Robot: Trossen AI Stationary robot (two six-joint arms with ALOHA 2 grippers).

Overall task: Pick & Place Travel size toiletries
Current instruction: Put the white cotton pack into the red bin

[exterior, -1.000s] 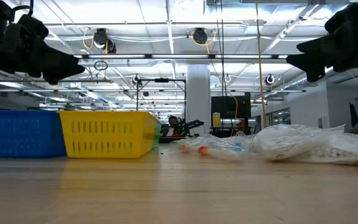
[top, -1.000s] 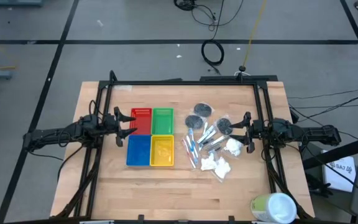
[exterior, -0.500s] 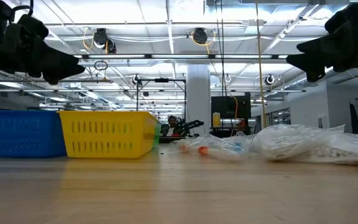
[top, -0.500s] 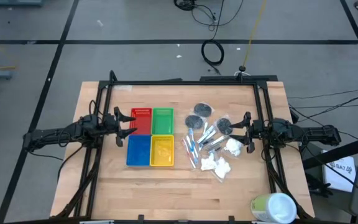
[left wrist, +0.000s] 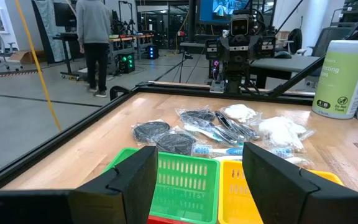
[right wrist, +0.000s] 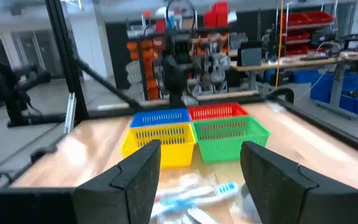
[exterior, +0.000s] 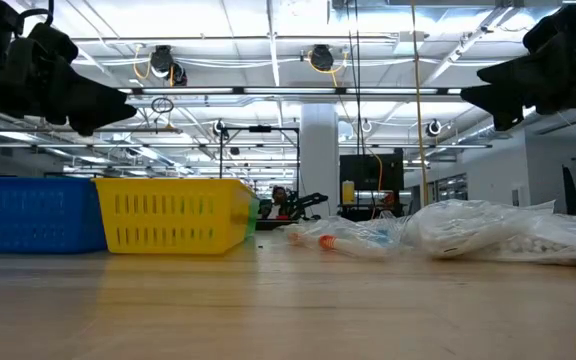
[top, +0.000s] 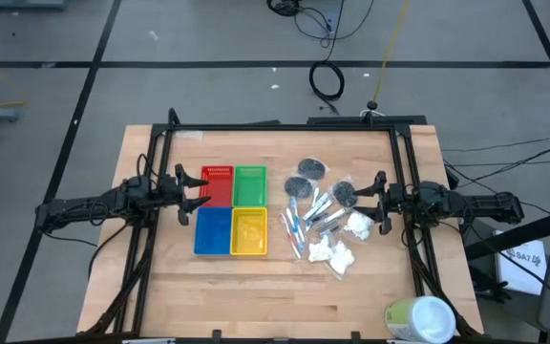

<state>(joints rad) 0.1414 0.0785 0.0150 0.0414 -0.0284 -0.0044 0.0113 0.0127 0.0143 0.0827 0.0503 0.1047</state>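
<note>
Nothing has moved since the earlier frames. You haven't sorted anything yet: the travel size toiletries (top: 321,218), bagged tubes, dark discs and white packets, lie heaped on the desk (top: 256,287) beside the trays (top: 231,211). Left gripper (top: 196,185) and right gripper (top: 377,203) both hover wide, holding nothing.

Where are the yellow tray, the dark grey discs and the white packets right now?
yellow tray (top: 249,232): high view, its floor.
dark grey discs (top: 311,169): high view, middle of the far disc.
white packets (top: 332,253): high view, middle of the near packet.
</note>
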